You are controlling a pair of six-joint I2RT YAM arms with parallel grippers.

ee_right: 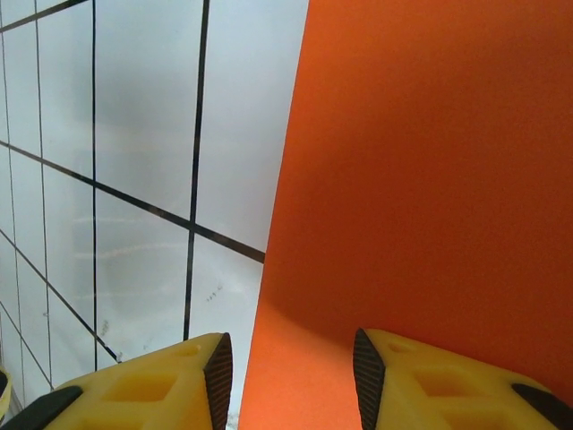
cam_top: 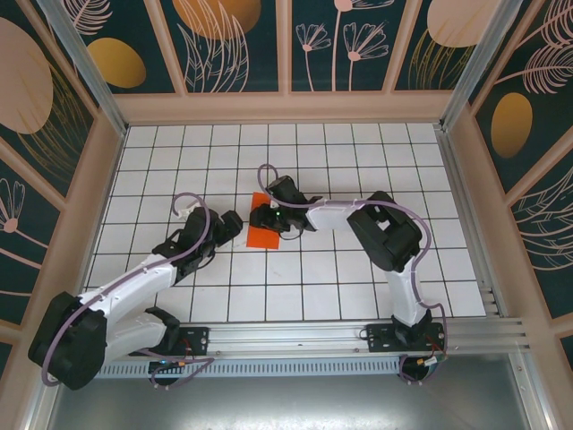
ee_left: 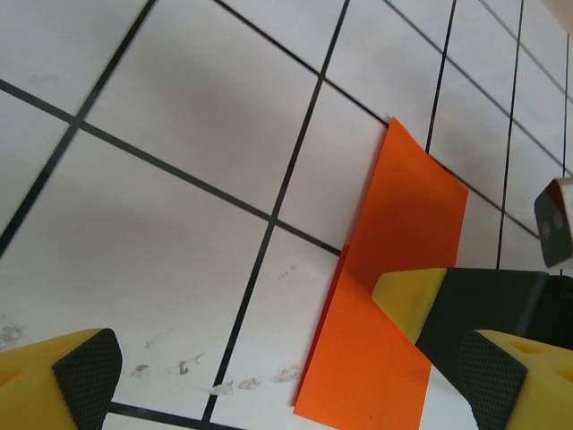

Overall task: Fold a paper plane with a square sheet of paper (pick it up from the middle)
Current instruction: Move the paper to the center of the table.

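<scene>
The square sheet of paper (cam_top: 264,238) lies flat on the white tiles, folded into a narrow orange-red rectangle; the paper plane's pointed dart shape is not in view. In the left wrist view the upper layer (ee_left: 372,363) sits slightly offset over the lower layer (ee_left: 416,202). My right gripper (cam_top: 267,215) hovers low over the sheet, open, its fingertips (ee_right: 369,381) straddling the sheet's left edge (ee_right: 291,381). One of its yellow fingers (ee_left: 410,300) rests on the paper. My left gripper (cam_top: 235,224) is just left of the sheet, open wide (ee_left: 286,394), with nothing in it.
The tiled floor (cam_top: 358,278) is walled in by patterned panels (cam_top: 81,179) on three sides. An aluminium rail (cam_top: 295,336) carrying both arm bases runs along the near edge. Faint scuff marks (ee_left: 224,387) dot the tile by the left gripper.
</scene>
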